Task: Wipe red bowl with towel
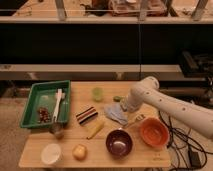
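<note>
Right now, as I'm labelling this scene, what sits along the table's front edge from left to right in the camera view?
White cup → round yellow object → dark maroon bowl → red bowl. The gripper is behind that row, by the towel.

Single white arm point(175, 107) enters from right edge, well right of gripper, and rises leftward to rounded bend point(145, 89) just above and right of gripper. Short darker wrist point(130, 102) drops from bend. Gripper point(124, 109) at arm's far left end, low, pointing down. Jaws largely masked by wrist; seemingly spread wide, nothing visible between them.
</note>
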